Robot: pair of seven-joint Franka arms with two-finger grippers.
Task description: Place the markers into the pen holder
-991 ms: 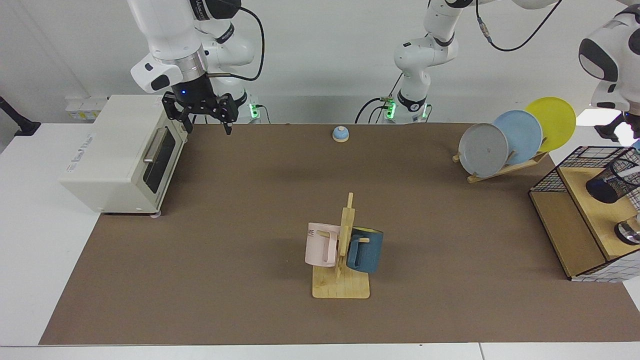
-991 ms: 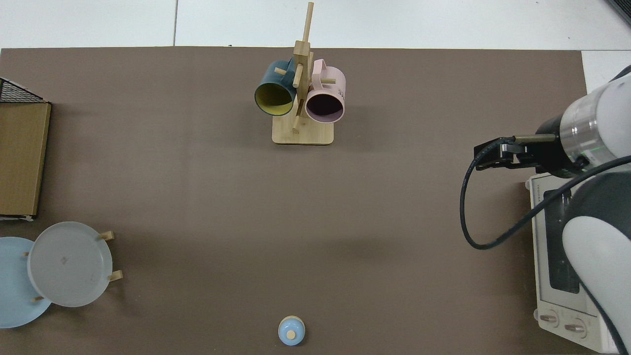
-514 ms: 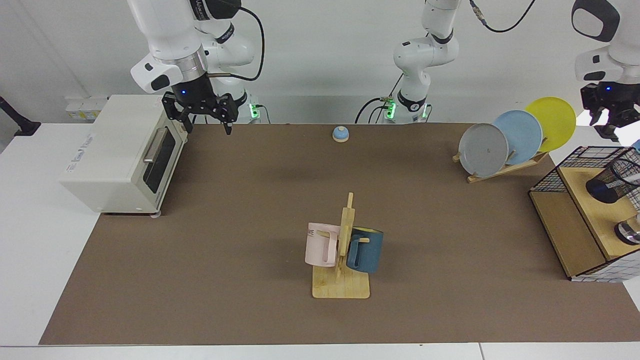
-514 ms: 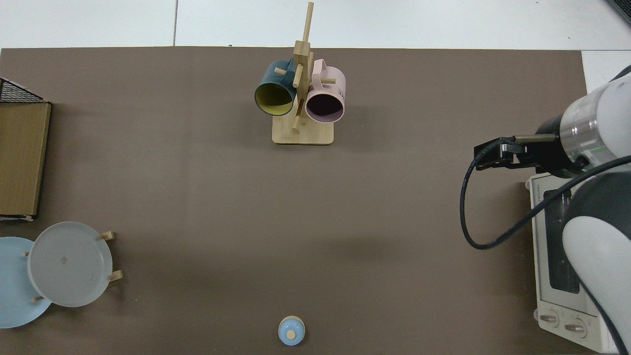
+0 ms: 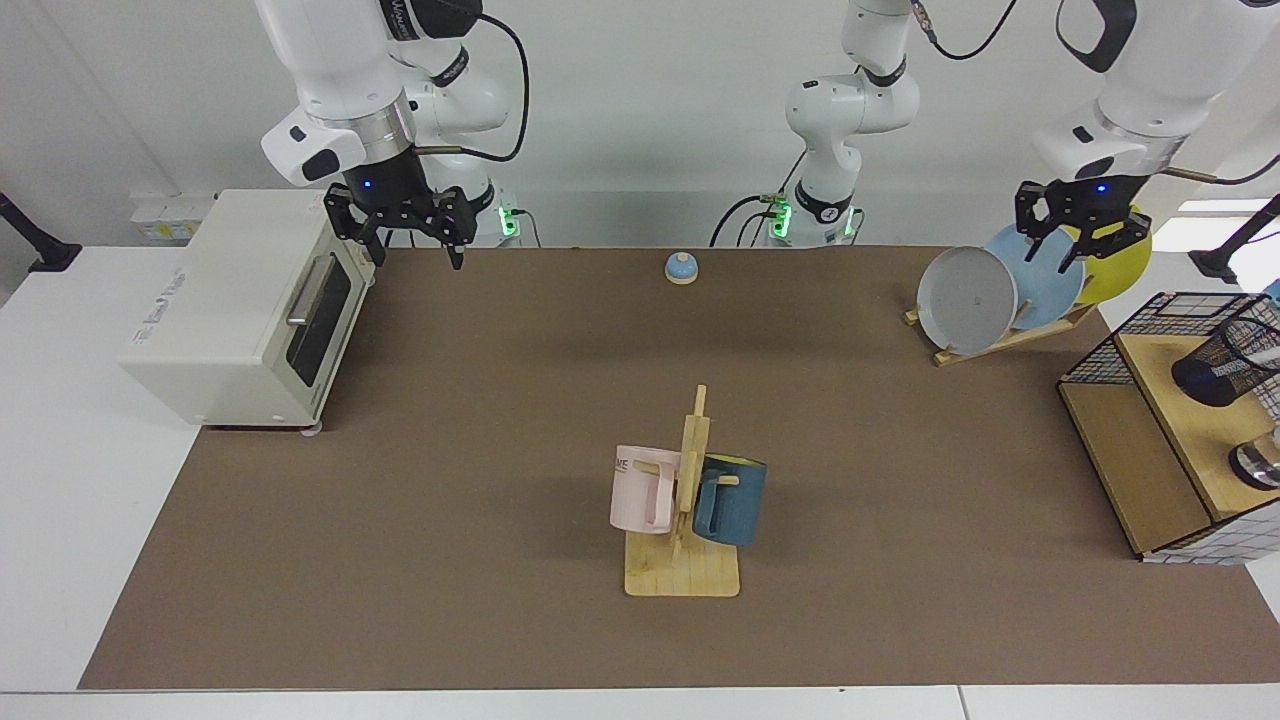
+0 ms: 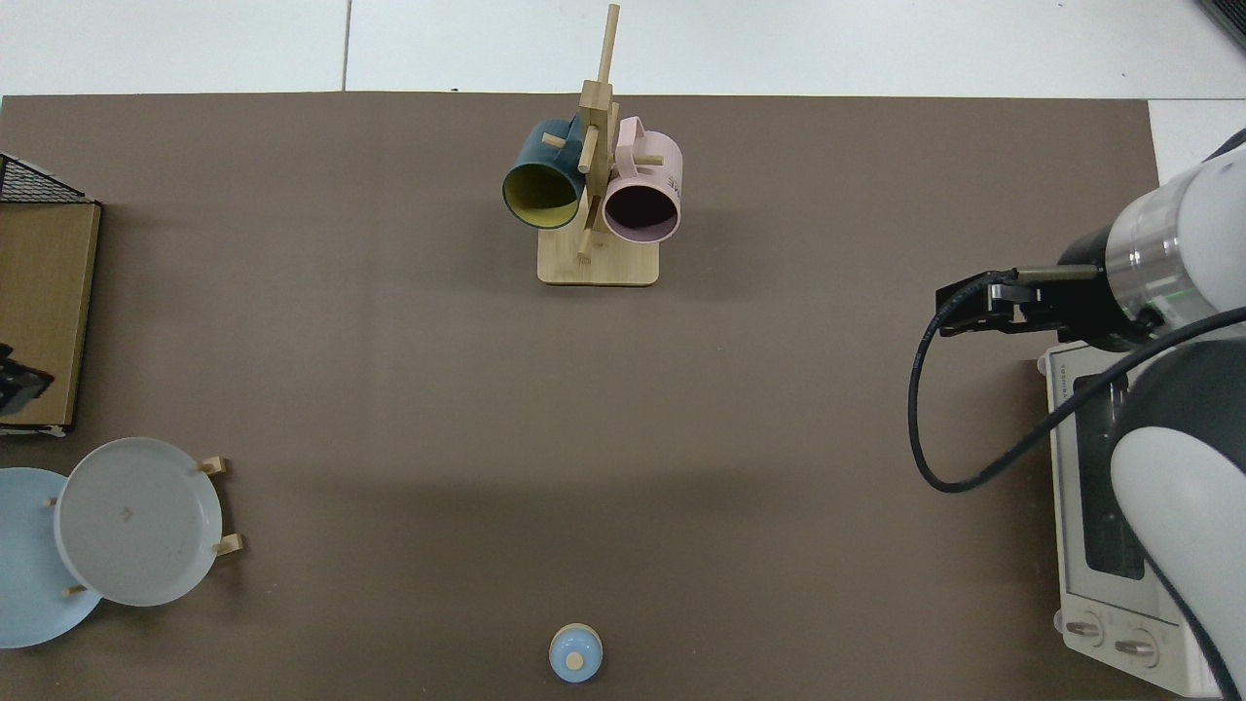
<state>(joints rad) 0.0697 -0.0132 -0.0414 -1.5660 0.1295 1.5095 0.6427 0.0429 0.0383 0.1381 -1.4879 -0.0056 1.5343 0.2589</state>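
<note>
The left tool (image 5: 1082, 248) has pulled away from the pen holder (image 5: 1222, 358). A second ago it was already high above the holder by the view's edge, half a second ago it was still near that edge at the same height, and now it hangs over the plate rack (image 5: 1000, 340) at about 2 o'clock on the surface (image 5: 480, 420) in the facing view. Its fingers are spread with nothing between them. In the top view only a dark corner of it shows, at the 9 o'clock edge. The holder rests on the crate's upper wooden shelf at 3 o'clock in the facing view, and it reads as leaning in that view. A white barrel shows through its mesh, and a bit of blue sits just above it at the frame's edge. That looks like the marker (image 5: 1262, 352) lodged inside, though the frame edge cuts it off and I cannot be sure how deep it sits. The right tool (image 5: 408, 248) waits beside the toaster oven (image 5: 230, 310) at 10 o'clock, unmoved across the three moments, fingers apart and empty. Nothing else has shifted: the mug tree (image 5: 685, 520) stands at 6 o'clock and the bell (image 5: 681, 267) at 12. I see no other marker on the surface, so the drop seems made and the left arm's withdrawal likely closes the job.
</note>
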